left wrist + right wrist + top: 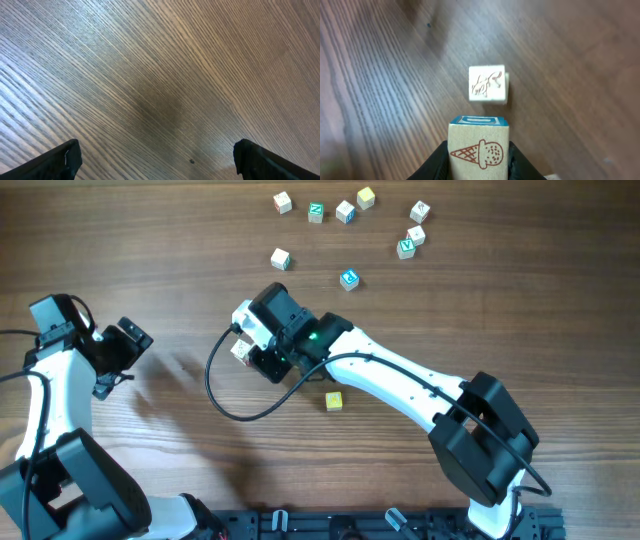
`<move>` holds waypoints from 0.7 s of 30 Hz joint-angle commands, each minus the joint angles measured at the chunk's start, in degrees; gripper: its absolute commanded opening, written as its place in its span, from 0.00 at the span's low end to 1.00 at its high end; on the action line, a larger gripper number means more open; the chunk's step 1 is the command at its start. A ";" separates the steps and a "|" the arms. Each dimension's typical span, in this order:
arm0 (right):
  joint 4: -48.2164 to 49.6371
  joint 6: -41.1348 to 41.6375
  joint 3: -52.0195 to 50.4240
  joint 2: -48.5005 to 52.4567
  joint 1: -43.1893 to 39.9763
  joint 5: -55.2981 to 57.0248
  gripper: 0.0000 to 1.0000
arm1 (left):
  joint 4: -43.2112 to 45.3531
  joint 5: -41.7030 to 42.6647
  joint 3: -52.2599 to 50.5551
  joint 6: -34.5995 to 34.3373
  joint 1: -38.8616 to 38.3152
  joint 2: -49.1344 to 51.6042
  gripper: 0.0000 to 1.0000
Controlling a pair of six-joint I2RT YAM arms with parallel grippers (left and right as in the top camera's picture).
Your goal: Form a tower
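Note:
In the right wrist view my right gripper (480, 156) is shut on a pale wooden cube (479, 145) with a red ice-cream cone on its side and a blue-edged top. Just beyond it the tower (487, 83) shows from above as a pale yellow cube with a drawn animal on top. A sliver of a lower cube shows at its right edge. From overhead the right gripper (256, 352) hangs left of the table's centre, and a pale cube (240, 352) peeks out at its left edge. My left gripper (128, 358) (157, 161) is open over bare wood at the far left.
Several loose letter cubes lie across the far side, among them a white one (280, 258) and a blue one (349, 278). A small yellow cube (334, 401) lies just below the right forearm. A black cable (215, 395) loops left of the right arm.

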 commanded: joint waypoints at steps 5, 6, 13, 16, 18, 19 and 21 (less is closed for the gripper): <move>-0.48 -6.95 8.33 1.31 -0.20 2.89 0.04 | 0.00 -0.52 0.90 -0.70 0.26 -0.63 1.00; -3.63 -7.50 12.24 3.74 -0.20 2.84 0.04 | 0.02 0.13 0.90 -0.70 0.26 -0.63 1.00; -13.03 -8.87 28.39 6.40 -0.98 3.13 0.04 | 0.02 0.11 0.90 -0.70 0.26 -0.63 1.00; -12.15 -9.35 30.67 6.54 -1.44 3.28 0.04 | 0.02 0.11 0.90 -0.70 0.26 -0.63 1.00; -13.88 -9.46 30.97 7.23 -1.29 3.04 0.04 | 0.02 0.11 0.90 -0.70 0.26 -0.63 1.00; -15.58 -9.81 30.95 7.82 -1.25 2.38 0.04 | 0.02 0.11 0.90 -0.70 0.26 -0.63 1.00; -18.58 -10.40 30.95 9.29 -1.27 1.22 0.04 | 0.02 0.11 0.90 -0.68 0.26 -0.63 1.00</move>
